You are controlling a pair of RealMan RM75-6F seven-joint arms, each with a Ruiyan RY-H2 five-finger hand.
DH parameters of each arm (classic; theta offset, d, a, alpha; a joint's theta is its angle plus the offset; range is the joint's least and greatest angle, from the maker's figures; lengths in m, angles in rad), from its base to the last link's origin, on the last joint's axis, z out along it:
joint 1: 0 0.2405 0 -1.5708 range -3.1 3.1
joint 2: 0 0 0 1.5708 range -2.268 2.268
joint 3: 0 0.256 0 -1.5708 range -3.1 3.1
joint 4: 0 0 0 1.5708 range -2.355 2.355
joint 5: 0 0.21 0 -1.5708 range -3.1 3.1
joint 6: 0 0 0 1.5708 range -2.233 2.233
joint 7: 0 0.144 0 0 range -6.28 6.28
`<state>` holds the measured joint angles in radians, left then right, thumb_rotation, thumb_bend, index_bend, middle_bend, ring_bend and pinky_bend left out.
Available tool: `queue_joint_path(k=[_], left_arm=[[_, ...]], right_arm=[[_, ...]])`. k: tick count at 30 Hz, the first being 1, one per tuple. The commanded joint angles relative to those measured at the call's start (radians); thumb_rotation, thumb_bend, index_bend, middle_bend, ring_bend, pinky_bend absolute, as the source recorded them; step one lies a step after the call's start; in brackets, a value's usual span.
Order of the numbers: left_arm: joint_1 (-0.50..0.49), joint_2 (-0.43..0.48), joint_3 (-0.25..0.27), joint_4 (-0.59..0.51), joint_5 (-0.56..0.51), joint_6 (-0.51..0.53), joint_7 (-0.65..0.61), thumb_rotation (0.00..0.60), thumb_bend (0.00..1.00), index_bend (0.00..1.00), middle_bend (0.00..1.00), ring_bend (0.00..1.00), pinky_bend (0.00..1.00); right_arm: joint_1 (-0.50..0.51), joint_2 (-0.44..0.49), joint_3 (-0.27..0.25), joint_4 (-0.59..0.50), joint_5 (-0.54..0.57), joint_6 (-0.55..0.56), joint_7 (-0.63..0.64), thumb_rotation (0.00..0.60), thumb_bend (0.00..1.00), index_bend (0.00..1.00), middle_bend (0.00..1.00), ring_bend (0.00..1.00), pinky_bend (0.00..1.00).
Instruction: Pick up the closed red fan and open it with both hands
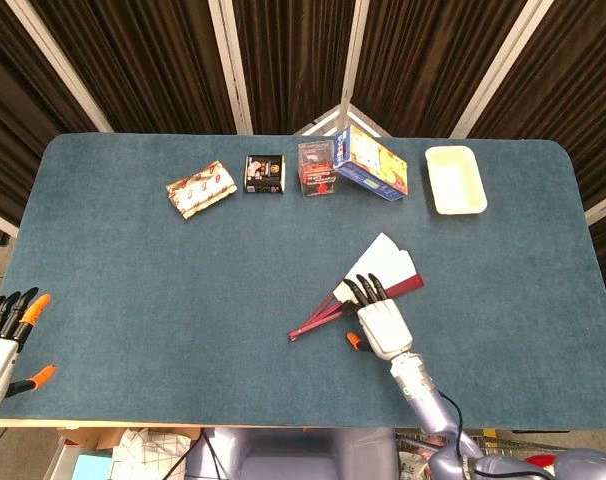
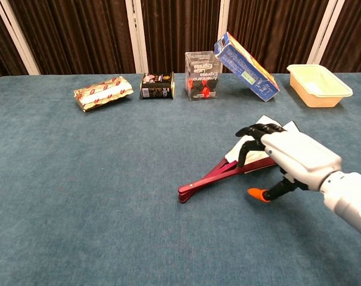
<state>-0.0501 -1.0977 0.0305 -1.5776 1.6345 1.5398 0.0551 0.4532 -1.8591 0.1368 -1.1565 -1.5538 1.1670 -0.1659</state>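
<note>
Two views examined, head view first.
Right hand [image 1: 380, 322]: above the table [image 1: 133, 290], fingers [image 1: 364, 291] spread and overlapping the fan; contact cannot be confirmed, nothing gripped.
Red fan [image 1: 395, 262]: partly spread, flat; white leaf beyond the fingertips, red ribs trailing from beneath them.
Left hand [image 1: 3, 340]: well apart from the fan, fingers extended, holding nothing.
Chest view, right hand [image 2: 291, 156]: fingers arched over the fan [image 2: 213, 174], thumb [image 2: 261, 193] free on the near side.
Boxes [image 2: 158, 84]: beyond the fingertips, far edge.
</note>
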Motion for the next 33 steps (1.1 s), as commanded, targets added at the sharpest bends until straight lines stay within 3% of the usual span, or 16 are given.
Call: queue_joint_path(k=[1, 22, 33], left_arm=[[0.0, 0.001, 0.0, -0.001, -0.003, -0.003, -0.001, 0.6, 0.0, 0.0, 0.0, 0.0, 0.0], [-0.004, 0.0, -0.004, -0.006, -0.017, -0.014, 0.001, 0.6, 0.0, 0.0, 0.0, 0.0, 0.0], [-0.006, 0.001, -0.004, -0.008, -0.02, -0.018, 0.001, 0.6, 0.0, 0.0, 0.0, 0.0, 0.0]], right_arm=[[0.015, -0.026, 0.009, 0.03, 0.005, 0.003, 0.012, 0.6, 0.27, 0.45, 0.15, 0.02, 0.0], [0.059, -0.118, 0.015, 0.155, 0.016, 0.022, 0.062, 0.6, 0.28, 0.52, 0.19, 0.03, 0.0], [0.068, -0.14, 0.006, 0.189, 0.027, 0.018, 0.069, 0.6, 0.44, 0.66, 0.25, 0.05, 0.0]])
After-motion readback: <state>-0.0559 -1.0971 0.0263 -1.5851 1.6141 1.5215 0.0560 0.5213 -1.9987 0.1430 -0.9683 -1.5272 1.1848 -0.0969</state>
